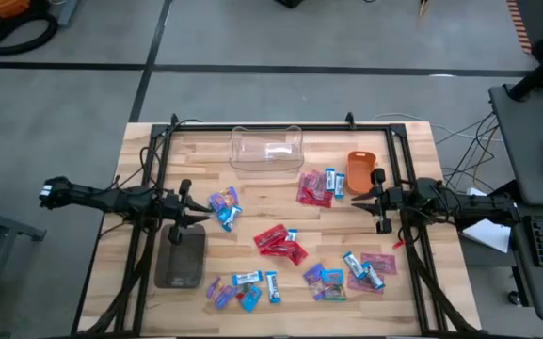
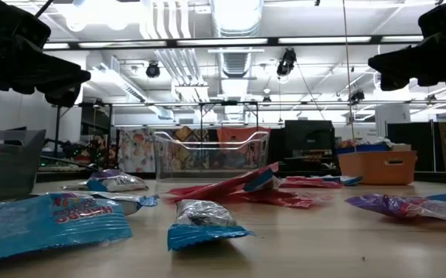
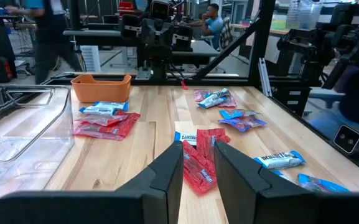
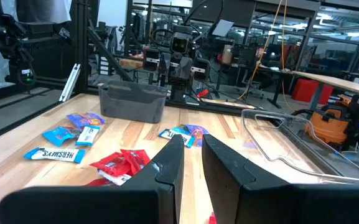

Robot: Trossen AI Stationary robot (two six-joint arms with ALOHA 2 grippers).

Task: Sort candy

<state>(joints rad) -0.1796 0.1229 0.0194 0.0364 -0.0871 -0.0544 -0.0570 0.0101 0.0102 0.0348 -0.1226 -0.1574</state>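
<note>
- Presently, left gripper [image 1: 194,209]: hovering above the table's left side, near the purple-and-blue packets [image 1: 224,207]. Fingers stand a narrow gap apart and hold nothing, as the left wrist view shows.
- Right gripper [image 1: 373,200]: hovering at the right side, just beside the orange bowl [image 1: 360,170]. Fingers likewise slightly parted and empty.
- Candy: none sorted yet by the look of it. Red packets [image 1: 280,243] lie mid-table; a second red and blue group [image 1: 318,187] sits near the bowl; purple, teal and blue-and-white packets [image 1: 351,273] lie at the front right; more [image 1: 243,287] at the front left.
- Containers: clear plastic box [image 1: 266,151] at the far edge, dark tray [image 1: 181,256] at the front left. Both look to hold no candy.
- Risk, overlap: packets in each cluster touch or overlie one another; a pinch may well lift two colours at once or drag a neighbour.
- Risk, gap: the narrow finger spacing may push a flat packet instead of straddling it unless widened first.
- Risk, slip: shiny flat wrappers would likely slide out of a shallow grip on the way to a container.
- Risk, bowl: the right gripper's closeness to the bowl could nudge it on descent.
</note>
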